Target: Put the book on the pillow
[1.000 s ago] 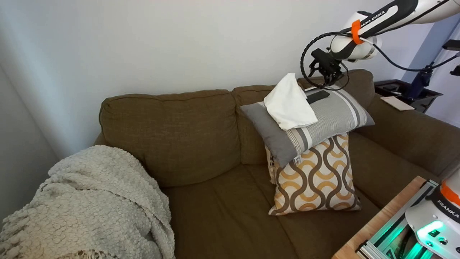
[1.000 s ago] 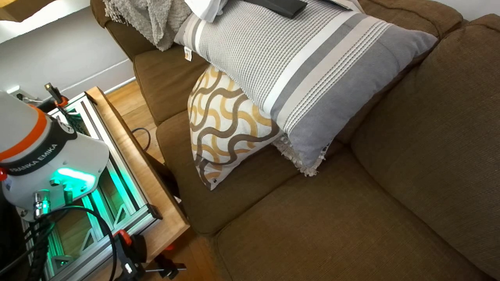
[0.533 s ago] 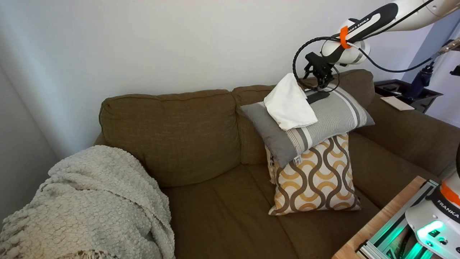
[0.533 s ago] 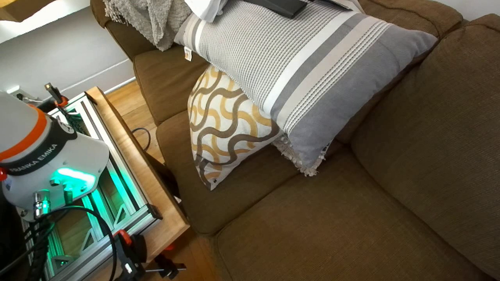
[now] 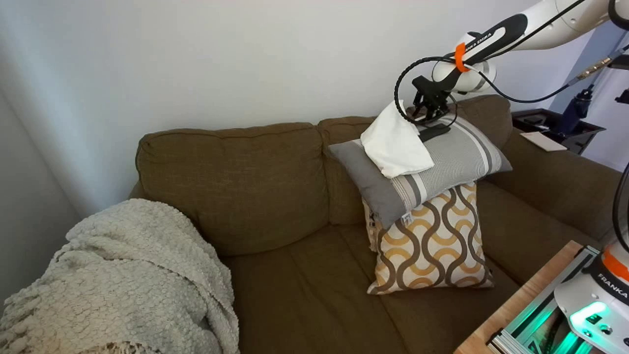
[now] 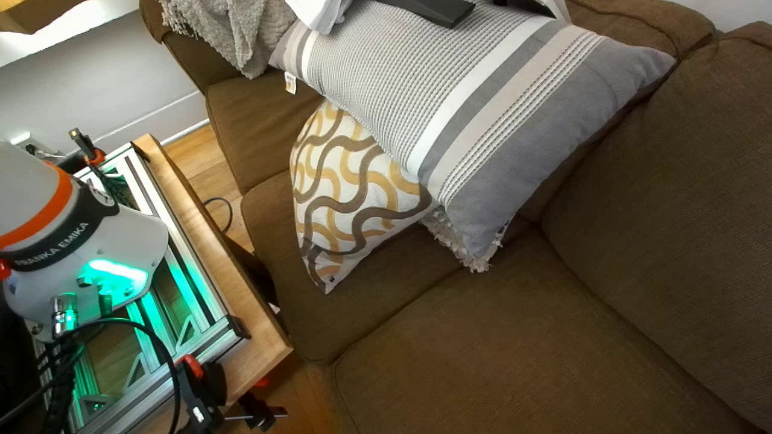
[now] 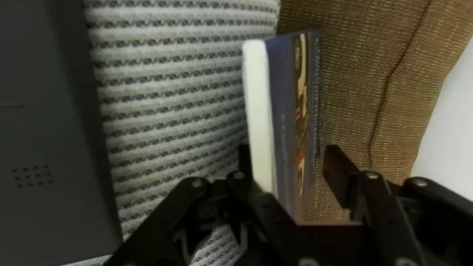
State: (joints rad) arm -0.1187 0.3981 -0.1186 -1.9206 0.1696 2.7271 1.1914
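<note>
Lower than a second ago, the gripper [image 7: 288, 159], jaws parted, straddles the blue-covered book [image 7: 282, 107] tilted where striped pillow [image 6: 470, 114] meets sofa back [image 7: 351, 92], probably light, slick, best pinched across its thickness.

The book [image 7: 282, 118] shows between the parted jaws, flanked by pillow [image 7: 173, 96] and brown sofa [image 7: 351, 92].
</note>
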